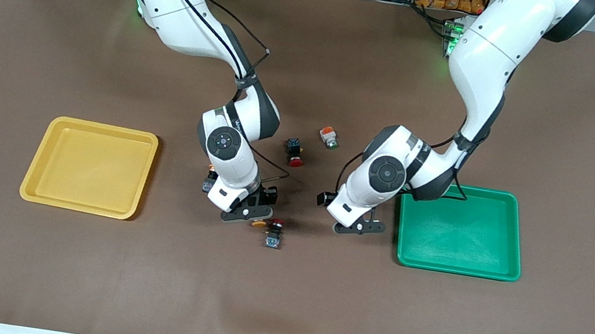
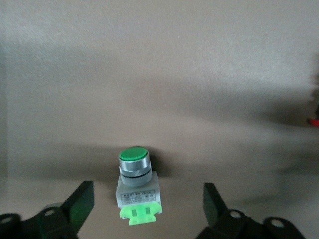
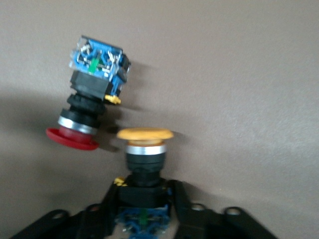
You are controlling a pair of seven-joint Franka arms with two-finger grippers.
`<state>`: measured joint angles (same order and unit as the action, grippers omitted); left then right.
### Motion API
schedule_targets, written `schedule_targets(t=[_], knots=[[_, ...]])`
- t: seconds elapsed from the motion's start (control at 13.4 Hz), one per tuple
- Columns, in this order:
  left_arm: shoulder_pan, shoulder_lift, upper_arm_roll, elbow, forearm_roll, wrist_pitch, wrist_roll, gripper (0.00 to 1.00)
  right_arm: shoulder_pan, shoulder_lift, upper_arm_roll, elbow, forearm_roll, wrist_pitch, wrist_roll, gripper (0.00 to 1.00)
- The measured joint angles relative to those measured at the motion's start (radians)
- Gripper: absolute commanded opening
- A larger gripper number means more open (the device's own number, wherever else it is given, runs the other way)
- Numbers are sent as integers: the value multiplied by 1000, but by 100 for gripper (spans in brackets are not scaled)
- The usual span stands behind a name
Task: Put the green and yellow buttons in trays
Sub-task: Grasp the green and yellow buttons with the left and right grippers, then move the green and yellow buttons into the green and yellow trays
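Note:
My right gripper (image 1: 247,213) is shut on the dark body of a yellow-capped button (image 1: 259,223), low at the table; the right wrist view shows the gripper (image 3: 144,193) clasping that button (image 3: 145,142). A second yellow-capped button (image 1: 209,180) lies half hidden beside the right wrist. My left gripper (image 1: 359,227) is open, low beside the green tray (image 1: 511,237). In the left wrist view its fingers (image 2: 79,204) straddle a white-bodied green button (image 2: 134,172) lying on the table; the front view hides it. Another green button (image 1: 329,137) lies between the arms. The yellow tray (image 1: 48,160) holds nothing.
A red-capped switch (image 1: 274,234) lies right beside the held yellow button, and it shows in the right wrist view (image 3: 87,107). Another red-capped switch (image 1: 294,152) lies farther from the front camera, near the green button between the arms. The brown table mat lies flat at its near edge.

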<state>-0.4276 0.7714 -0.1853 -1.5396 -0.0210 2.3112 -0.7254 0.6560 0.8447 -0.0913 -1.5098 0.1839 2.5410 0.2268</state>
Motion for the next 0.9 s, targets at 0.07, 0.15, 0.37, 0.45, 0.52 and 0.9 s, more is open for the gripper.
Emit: schedule_targets(t=[0.07,0.15,0.37,0.45,0.52,0.9], knots=[[-1,3,0,-2,0,0,0,86,-2,-4,-4,4,0,-5,2,0],[-2,6,1,-4,0,0,0,86,-7,-13,-9,9,0,-24,3,0],[-1,12,5,-10,0,0,0,46,-34,-80,-20,10,1,-124,5,0],[-1,15,5,-12,0,0,0,34,-51,-112,-22,8,1,-159,5,0],[-1,17,5,-13,0,0,0,27,-74,-147,-24,3,1,-200,5,0],[1,15,7,-4,2,0,0,1,-227,-341,-29,-12,0,-528,-55,0]])
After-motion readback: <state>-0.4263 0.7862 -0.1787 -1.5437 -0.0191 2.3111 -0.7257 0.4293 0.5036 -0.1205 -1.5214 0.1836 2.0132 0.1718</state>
